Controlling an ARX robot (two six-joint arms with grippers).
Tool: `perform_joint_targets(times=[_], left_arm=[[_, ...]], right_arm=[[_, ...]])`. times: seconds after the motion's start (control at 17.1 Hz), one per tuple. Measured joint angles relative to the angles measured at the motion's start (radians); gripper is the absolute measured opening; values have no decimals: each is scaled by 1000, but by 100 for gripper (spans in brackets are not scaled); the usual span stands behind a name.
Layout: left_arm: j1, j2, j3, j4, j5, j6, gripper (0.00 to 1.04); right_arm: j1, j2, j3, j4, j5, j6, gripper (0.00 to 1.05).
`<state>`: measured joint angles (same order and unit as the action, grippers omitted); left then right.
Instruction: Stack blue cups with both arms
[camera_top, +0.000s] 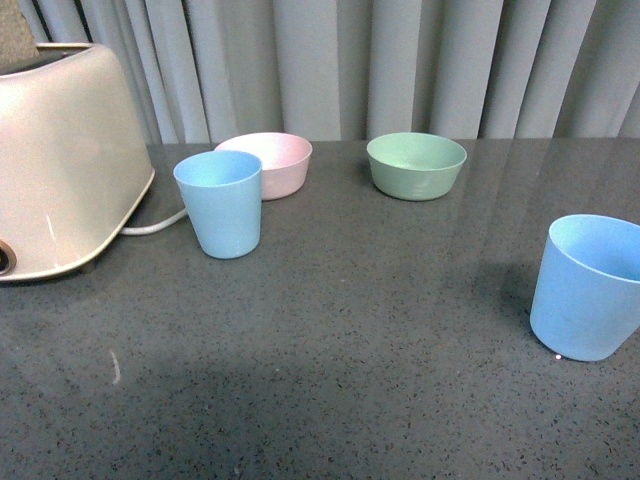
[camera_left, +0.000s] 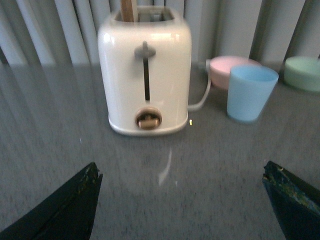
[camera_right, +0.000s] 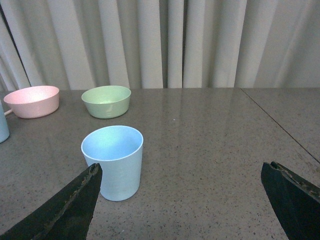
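Two light blue cups stand upright on the dark grey table. One blue cup (camera_top: 220, 203) is at the back left, just in front of the pink bowl; it also shows in the left wrist view (camera_left: 250, 93). The other blue cup (camera_top: 588, 286) is at the right edge; it shows in the right wrist view (camera_right: 113, 161) and is empty. Neither arm shows in the front view. My left gripper (camera_left: 180, 172) is open and empty, facing the toaster. My right gripper (camera_right: 180, 172) is open and empty, with the right cup ahead near one fingertip (camera_right: 75, 205).
A cream toaster (camera_top: 62, 160) with a white cord (camera_top: 155, 223) stands at the far left. A pink bowl (camera_top: 272, 163) and a green bowl (camera_top: 416, 164) sit at the back. Grey curtains hang behind the table. A seam in the tabletop (camera_right: 280, 125) runs to the right.
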<state>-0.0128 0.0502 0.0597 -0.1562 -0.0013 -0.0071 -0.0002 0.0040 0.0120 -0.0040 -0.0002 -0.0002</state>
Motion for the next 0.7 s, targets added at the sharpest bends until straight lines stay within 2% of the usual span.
perform_joint_targets(times=[0.06, 0.12, 0.18, 0.29, 0.35, 0.47, 0.53, 0.7], left_arm=[[-42, 121, 71, -109, -20, -11, 98], [-79, 197, 118, -107, -26, -11, 98], [-105, 250, 153, -47, -23, -8, 98], [-103, 430, 243, 139, 6, 22, 98], [-116, 591, 301, 248, 22, 54, 98], [-177, 883, 446, 359, 63, 116, 98], [-209, 1022, 542, 364, 62, 137, 98], [-299, 1391, 888, 234, 53, 163, 98]], right_arm=[[0, 0, 0, 0, 0, 0, 98], [0, 0, 0, 0, 0, 0, 98], [0, 0, 0, -1, 0, 0, 98], [0, 0, 0, 0, 0, 0, 98], [0, 0, 0, 0, 0, 0, 98], [0, 0, 0, 0, 0, 0, 98], [0, 0, 0, 0, 0, 0, 98], [0, 0, 0, 0, 0, 0, 98]])
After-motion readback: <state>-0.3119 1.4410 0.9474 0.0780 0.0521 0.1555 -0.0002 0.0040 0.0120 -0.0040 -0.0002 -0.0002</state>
